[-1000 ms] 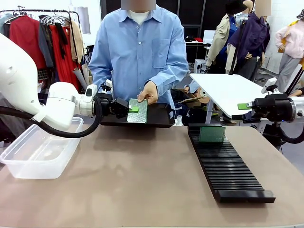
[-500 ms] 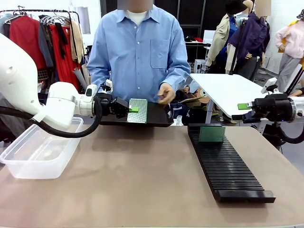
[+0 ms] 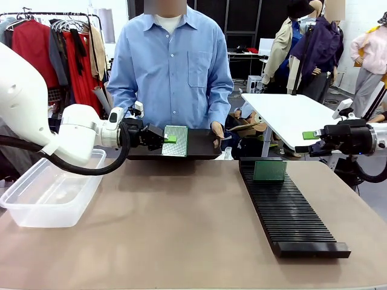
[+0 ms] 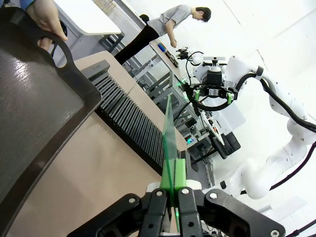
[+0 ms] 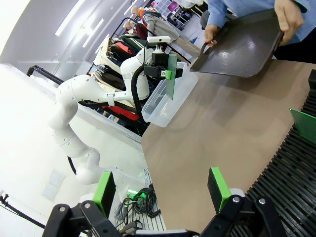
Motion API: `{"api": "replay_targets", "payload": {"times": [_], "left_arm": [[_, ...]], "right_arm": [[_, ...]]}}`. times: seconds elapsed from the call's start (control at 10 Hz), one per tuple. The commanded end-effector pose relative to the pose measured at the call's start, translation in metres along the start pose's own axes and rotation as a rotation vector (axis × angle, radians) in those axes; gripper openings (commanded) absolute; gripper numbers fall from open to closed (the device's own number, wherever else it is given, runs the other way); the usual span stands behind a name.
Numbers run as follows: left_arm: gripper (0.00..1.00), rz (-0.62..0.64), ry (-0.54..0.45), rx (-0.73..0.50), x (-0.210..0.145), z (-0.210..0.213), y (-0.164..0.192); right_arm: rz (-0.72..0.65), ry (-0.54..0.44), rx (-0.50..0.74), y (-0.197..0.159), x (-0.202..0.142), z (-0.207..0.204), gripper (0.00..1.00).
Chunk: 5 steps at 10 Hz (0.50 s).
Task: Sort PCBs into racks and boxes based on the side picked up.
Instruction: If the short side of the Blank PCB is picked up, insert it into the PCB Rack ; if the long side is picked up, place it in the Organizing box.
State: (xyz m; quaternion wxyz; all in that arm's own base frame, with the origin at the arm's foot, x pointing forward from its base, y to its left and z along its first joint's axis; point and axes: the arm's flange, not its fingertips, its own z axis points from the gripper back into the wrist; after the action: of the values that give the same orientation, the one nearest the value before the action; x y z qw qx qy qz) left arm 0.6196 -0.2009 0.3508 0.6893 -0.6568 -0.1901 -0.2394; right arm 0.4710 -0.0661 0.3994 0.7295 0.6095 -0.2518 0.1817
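One thin, stiff, light PCB [image 3: 176, 141] is getting pinched by its edge in the left gripper [image 3: 167, 139] over the table's far-left edge, right gripper [image 3: 310, 135] idling wide open.

Front cam faces person across table [image 3: 181, 229]; wrist cams look along fingers, both sharing rack [image 3: 284, 211].

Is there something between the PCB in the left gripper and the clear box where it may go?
Nothing visible. The left gripper holds the PCB in the air over the black tray; the box lies open below the arm.
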Motion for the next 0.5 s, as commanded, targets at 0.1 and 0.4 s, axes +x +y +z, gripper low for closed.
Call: {"api": "replay_targets", "payload": {"times": [0.1, 0.4], "left_arm": [[0.0, -0.012, -0.001, 0.002, 0.0006, 0.0003, -0.0022], [0.0, -0.012, -0.001, 0.002, 0.0006, 0.0003, -0.0022]], "right_arm": [[0.006, -0.001, -0.001, 0.0019, 0.0016, 0.0011, 1.0], [0.006, -0.001, -0.001, 0.0019, 0.0016, 0.0011, 1.0]]}}
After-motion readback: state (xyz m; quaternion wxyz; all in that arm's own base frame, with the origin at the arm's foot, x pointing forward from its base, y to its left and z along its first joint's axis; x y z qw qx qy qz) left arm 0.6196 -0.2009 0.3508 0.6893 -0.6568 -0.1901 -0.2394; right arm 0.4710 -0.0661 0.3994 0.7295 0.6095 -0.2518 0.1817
